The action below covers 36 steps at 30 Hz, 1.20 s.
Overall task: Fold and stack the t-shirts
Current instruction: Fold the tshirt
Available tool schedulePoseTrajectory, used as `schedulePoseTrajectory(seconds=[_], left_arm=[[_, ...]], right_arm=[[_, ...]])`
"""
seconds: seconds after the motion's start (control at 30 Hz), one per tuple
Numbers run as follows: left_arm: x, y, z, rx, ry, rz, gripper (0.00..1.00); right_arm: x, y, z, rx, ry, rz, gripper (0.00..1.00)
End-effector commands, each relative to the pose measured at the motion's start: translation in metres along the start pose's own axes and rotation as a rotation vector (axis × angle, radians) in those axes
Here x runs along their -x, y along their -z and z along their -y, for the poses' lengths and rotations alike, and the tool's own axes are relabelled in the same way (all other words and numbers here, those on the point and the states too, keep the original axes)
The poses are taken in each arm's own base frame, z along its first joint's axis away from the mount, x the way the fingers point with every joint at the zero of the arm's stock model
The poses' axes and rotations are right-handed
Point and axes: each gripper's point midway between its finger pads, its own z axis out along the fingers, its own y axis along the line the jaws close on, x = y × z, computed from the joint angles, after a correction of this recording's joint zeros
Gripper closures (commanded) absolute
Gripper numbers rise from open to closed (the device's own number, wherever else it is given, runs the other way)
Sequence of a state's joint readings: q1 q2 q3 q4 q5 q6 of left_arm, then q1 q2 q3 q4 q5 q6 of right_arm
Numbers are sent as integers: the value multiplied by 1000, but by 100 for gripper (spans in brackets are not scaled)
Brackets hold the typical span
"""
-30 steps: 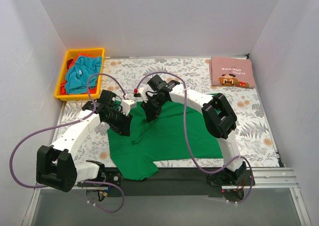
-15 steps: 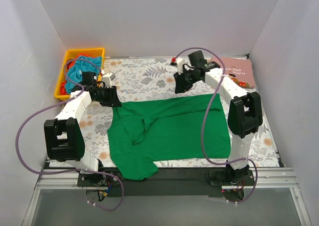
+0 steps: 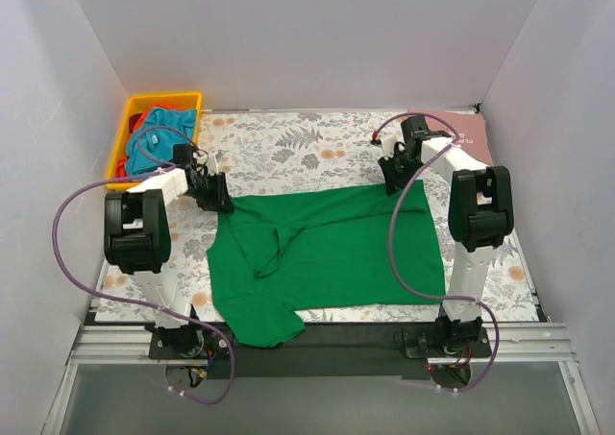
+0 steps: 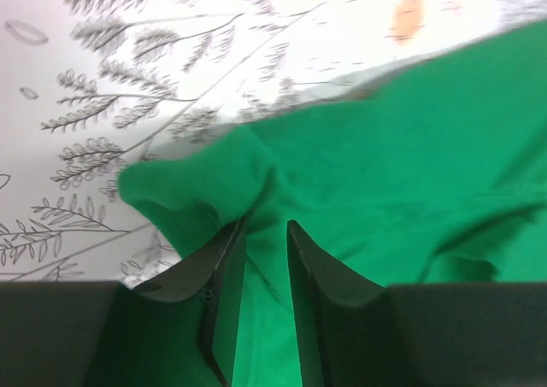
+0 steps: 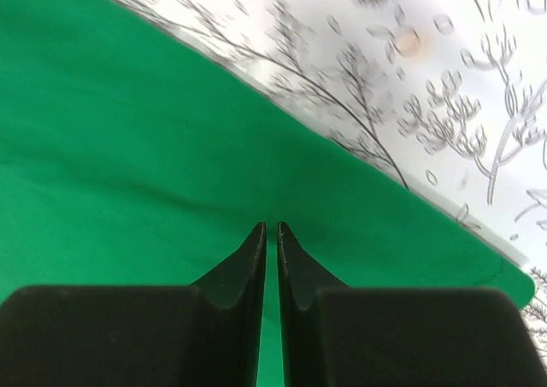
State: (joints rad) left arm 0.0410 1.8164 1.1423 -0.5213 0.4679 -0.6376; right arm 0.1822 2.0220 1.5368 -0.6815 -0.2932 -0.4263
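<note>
top view high, facing down, both wrist views close over the same green t-shirt [image 3: 327,253]

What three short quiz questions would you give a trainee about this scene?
1. True or false: the green shirt lies inside the bin.
2. Which colour is the bin? A red, B yellow, C blue.
3. Fill in: the left pincer and the right pincer are over the green shirt at its ___ edge (near or far).
Key: 1 false; 2 B; 3 far.
</note>
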Motion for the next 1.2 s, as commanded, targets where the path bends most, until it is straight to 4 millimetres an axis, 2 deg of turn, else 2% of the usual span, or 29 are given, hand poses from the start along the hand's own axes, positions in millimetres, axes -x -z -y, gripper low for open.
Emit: schedulePoseTrajectory(seconds=[0.0,0.07,0.13,0.2,0.23,0.27,0.3,0.33,0.37,0.43,0.47,0.5,0.53,0.6,0.63,0.67,0.7,0.73,0.9,1.17], left_arm=[[4,-6,-21,108,4,-3,75],[3,-15,-34,152,10,-21,76],[20,-17,-43,195,-1,3,77],[25,-30,-53,213,6,-17,78],[48,-30,-56,230,-10,18,78],[48,-41,-64,243,-5,-1,78],[58,-44,-67,249,-7,4,78],[81,-41,-67,250,-21,45,78],[88,-41,-65,238,-28,49,78],[99,-36,-52,186,-50,62,76],[103,-29,-34,102,-65,82,74],[114,-9,-16,60,-97,129,70],[116,0,-4,32,-107,150,68],[110,13,19,-40,-133,160,64],[113,29,34,-54,-157,191,64],[105,30,37,-62,-157,182,64],[100,29,57,-94,-195,172,64],[98,33,64,-94,-200,177,64],[70,11,84,-92,-236,114,64],[40,-23,97,-73,-249,22,61]], right_arm=[[-16,-5,19,-61,10,-44,85],[-25,-9,27,-86,6,-69,85],[-26,-16,34,-103,2,-73,84],[-20,-19,37,-104,-5,-58,82],[-16,-21,37,-97,-11,-50,81],[-5,-22,42,-106,-17,-28,81],[0,-23,44,-113,-20,-18,80],[2,-26,48,-116,-26,-18,79],[18,-21,52,-127,-22,17,78],[30,-17,49,-107,-20,52,73],[40,-7,46,-103,-19,84,71],[45,-1,41,-87,-15,104,66],[56,14,31,-62,-4,151,63],[61,29,19,-33,-4,182,59],[65,36,13,-18,1,199,59],[68,50,9,-23,8,221,59],[65,52,6,-22,7,219,60],[64,58,6,-38,9,222,61],[41,48,18,-83,-10,159,67],[0,23,37,-116,-57,38,66]])
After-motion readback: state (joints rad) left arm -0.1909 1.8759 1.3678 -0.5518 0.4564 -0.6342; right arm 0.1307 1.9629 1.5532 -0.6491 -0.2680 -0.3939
